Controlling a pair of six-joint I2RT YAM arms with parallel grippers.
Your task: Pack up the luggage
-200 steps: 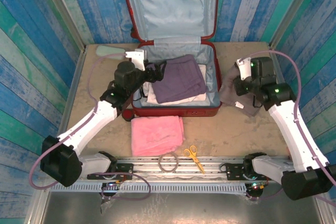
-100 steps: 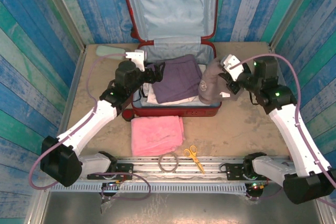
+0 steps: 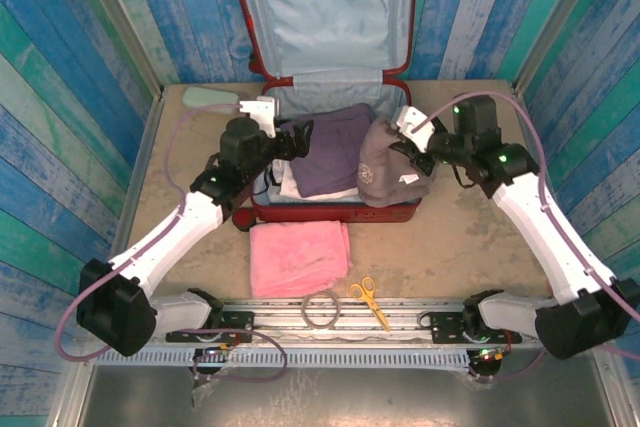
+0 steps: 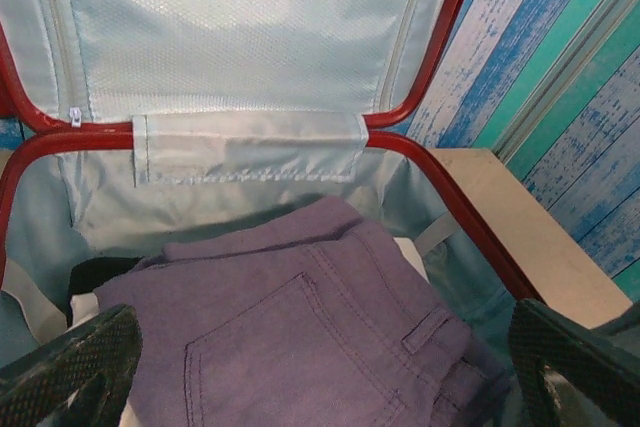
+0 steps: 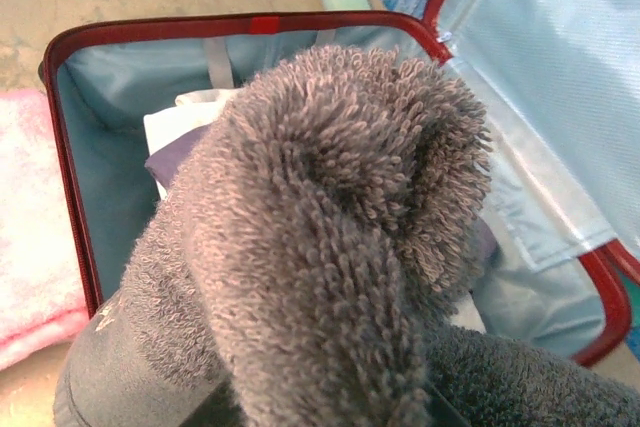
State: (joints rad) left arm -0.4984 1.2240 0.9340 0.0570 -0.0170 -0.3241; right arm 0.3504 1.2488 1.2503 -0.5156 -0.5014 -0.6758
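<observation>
The luggage point(image 3: 335, 212), a red hard-shell suitcase, lies open on the table with its pale-lined lid standing at the back. Folded purple jeans point(image 3: 335, 152) rest inside on a white garment point(image 3: 300, 187). My right gripper point(image 3: 405, 152) is shut on a grey towel point(image 3: 378, 169), which hangs over the case's right half. In the right wrist view the grey towel point(image 5: 330, 217) buries the fingers above the red rim point(image 5: 200, 25). My left gripper point(image 3: 295, 137) stands open over the case's left side. From the left wrist, the left gripper point(image 4: 320, 377) frames the jeans point(image 4: 300, 337), holding nothing.
A folded pink towel point(image 3: 298, 255) lies on the table in front of the case. Yellow-handled scissors point(image 3: 370, 302) and a grey loop point(image 3: 320, 309) sit near the front rail. A pale green object point(image 3: 208, 97) lies at the back left. Blue plank walls close in both sides.
My right arm has swung left, carrying the grey towel from the table right of the case to above its right half. The left arm has stayed put, open.
</observation>
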